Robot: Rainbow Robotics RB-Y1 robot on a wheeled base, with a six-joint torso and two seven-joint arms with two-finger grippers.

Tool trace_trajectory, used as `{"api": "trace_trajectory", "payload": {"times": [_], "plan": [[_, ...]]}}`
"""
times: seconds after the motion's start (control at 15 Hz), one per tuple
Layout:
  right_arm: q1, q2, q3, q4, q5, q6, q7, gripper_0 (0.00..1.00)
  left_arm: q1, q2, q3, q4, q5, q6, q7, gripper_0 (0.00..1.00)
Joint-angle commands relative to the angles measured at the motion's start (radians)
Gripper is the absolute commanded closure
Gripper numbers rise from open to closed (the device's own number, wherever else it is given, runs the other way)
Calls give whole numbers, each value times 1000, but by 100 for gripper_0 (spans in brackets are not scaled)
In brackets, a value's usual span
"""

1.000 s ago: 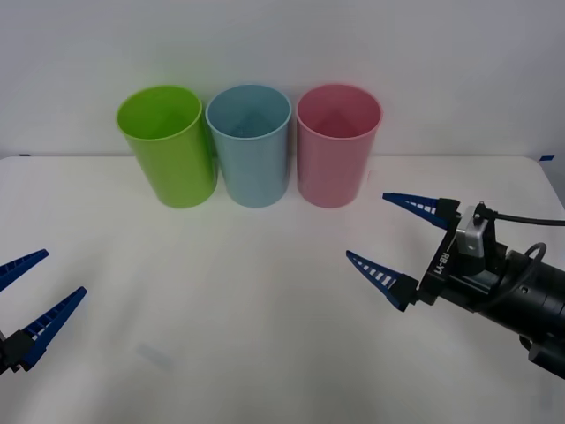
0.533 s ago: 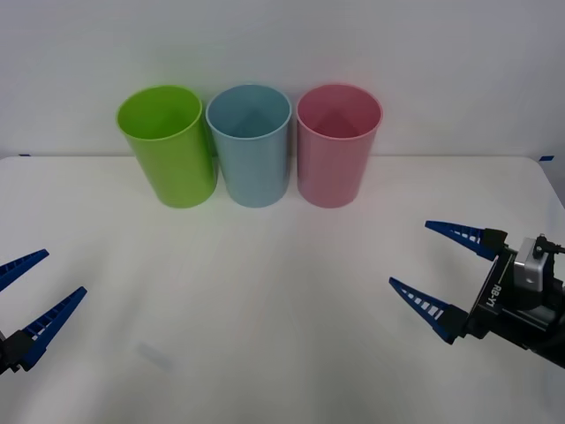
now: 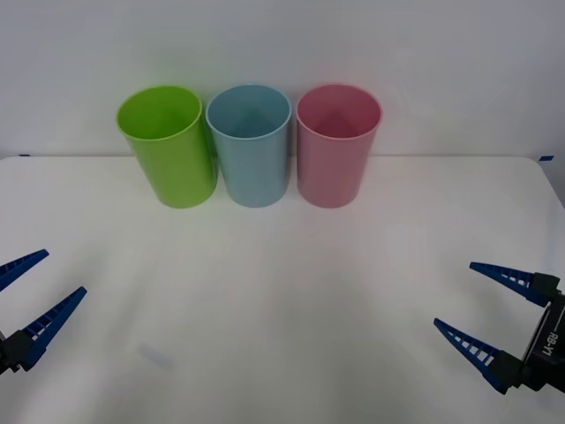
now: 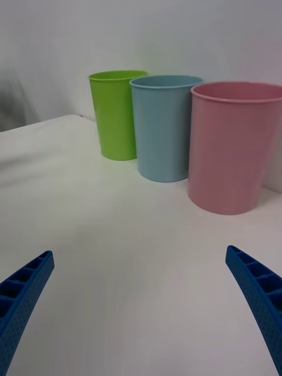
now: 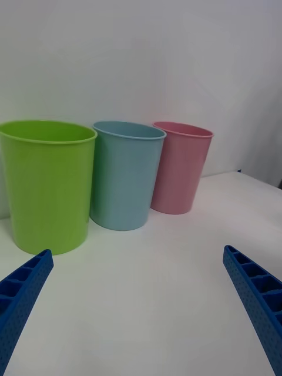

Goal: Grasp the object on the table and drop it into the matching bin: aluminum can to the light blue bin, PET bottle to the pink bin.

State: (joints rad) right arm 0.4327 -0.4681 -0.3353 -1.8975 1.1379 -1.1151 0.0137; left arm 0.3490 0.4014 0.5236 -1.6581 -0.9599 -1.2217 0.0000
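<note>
- The left gripper (image 3: 25, 298) sits at the lower left edge of the front view, well above the table (image 3: 282, 291), its two blue ribbed fingers spread wide apart and holding nothing
- In the left wrist view the same fingers (image 5: 23, 294) stand at the two bottom corners with bare white surface between them
- The lime green cup (image 3: 168, 146) stands upright at the upper left of the front view, leftmost in a row of three along the far edge of the table, its mouth tilted toward the camera
- The light blue bin (image 3: 251, 144) stands upright just beside the green cup, in the middle of the row; whether the two rims touch cannot be told
- What lies inside the light blue bin cannot be made out from the front view, and no can is to be seen on the table
- The pink bin (image 3: 336, 144) stands upright at the upper centre-right, just beside the blue one, closing the row
- In the right wrist view the pink bin (image 4: 235, 147) is nearest, the light blue bin (image 4: 164, 126) behind it and the lime green cup (image 4: 116, 114) farthest
- The right gripper (image 3: 481, 302) is at the lower right corner of the front view, well apart from the cups, its blue fingers released and wide apart, holding nothing
</note>
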Motion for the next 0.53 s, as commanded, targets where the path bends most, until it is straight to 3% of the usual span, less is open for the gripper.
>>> {"api": "trace_trajectory", "payload": {"times": [0.07,0.53], "plan": [[37,0,-22,0,-1,-3,0,0,0,0,0,0,0,0,0,0],[67,0,-47,0,0,-2,2,0,0,0,0,0,0,0,0,0]]}}
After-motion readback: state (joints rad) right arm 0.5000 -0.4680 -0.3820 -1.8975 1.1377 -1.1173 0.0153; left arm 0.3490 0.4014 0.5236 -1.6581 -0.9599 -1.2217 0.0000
